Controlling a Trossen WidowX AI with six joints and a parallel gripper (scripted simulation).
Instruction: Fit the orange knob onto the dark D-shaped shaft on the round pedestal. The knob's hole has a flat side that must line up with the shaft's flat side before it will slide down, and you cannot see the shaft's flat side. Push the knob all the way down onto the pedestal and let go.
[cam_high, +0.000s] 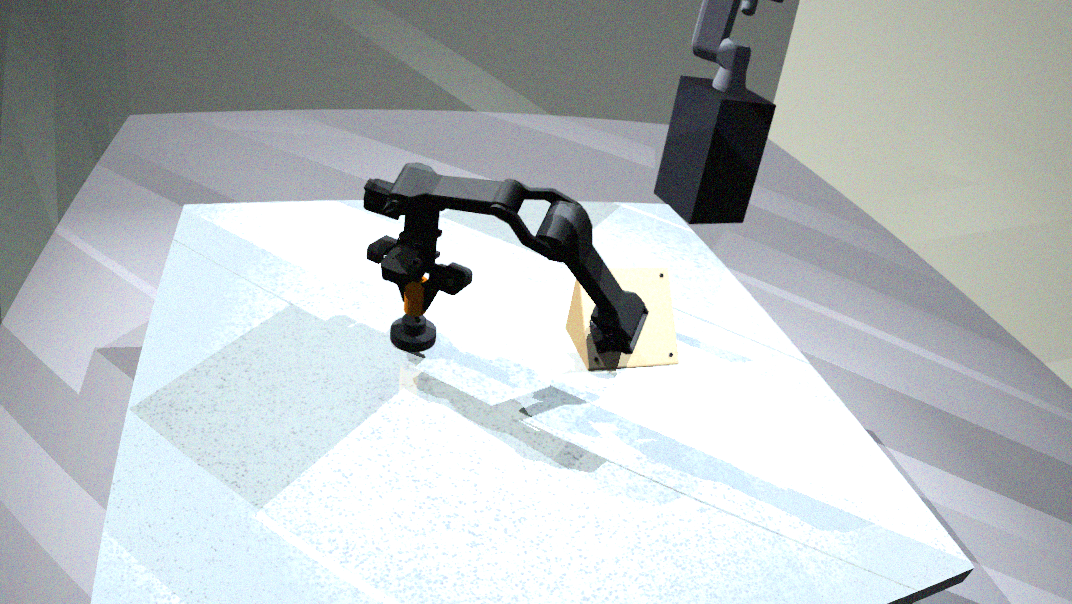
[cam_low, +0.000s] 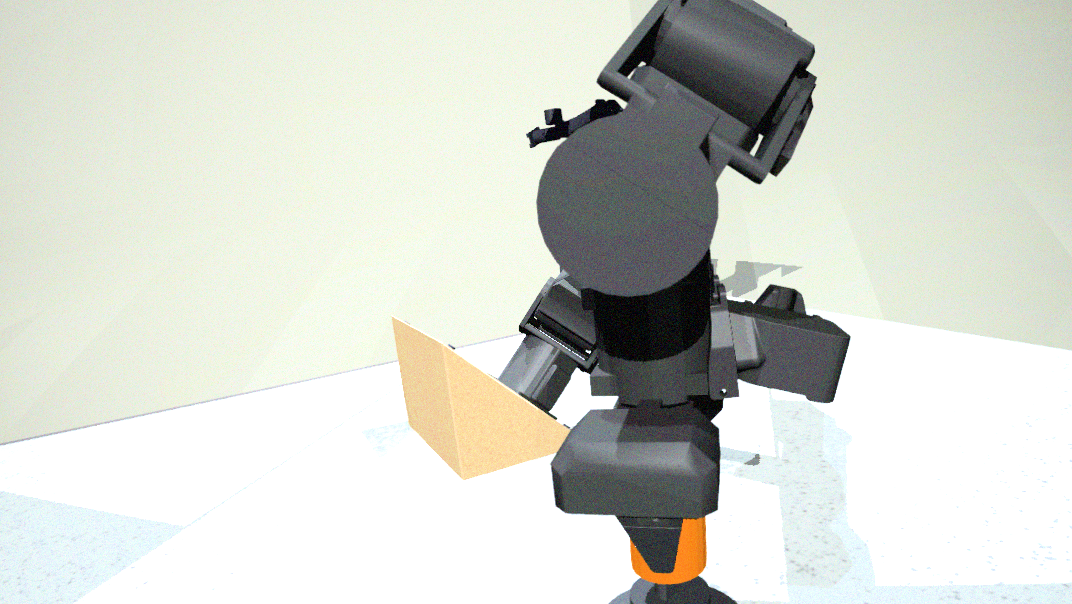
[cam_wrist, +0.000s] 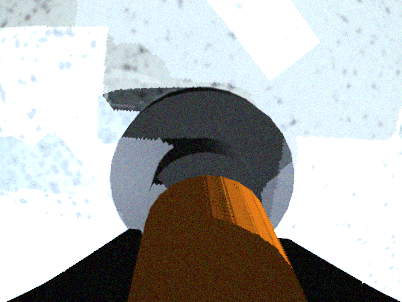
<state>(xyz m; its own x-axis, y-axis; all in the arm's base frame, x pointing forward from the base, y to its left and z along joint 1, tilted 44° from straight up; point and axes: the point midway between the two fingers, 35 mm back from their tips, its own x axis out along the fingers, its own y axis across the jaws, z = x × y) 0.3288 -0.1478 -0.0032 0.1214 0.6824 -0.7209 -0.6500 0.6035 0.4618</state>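
Observation:
The orange knob (cam_high: 413, 298) (cam_low: 691, 551) (cam_wrist: 195, 212) is upright between my fingers. My gripper (cam_high: 417, 306) (cam_low: 663, 558) (cam_wrist: 208, 248) points down and is shut on it. The dark round pedestal (cam_high: 412, 338) (cam_wrist: 200, 112) is directly under the knob, a wide disc with a narrower raised hub (cam_wrist: 205, 165). In the exterior view the knob's lower rim is just above the hub, whose base is cut off by the frame edge. The knob covers part of the hub in the wrist view. The shaft's flat side and the knob's hole are hidden, and I cannot tell how far the shaft is inside.
A light wooden wedge (cam_high: 652, 315) (cam_low: 487, 420) stands by the base of my arm. A dark box (cam_high: 712, 150) with another arm on it stands beyond the table (cam_high: 525, 525), at the upper right in the top view. Shadows and bright patches cross the table top.

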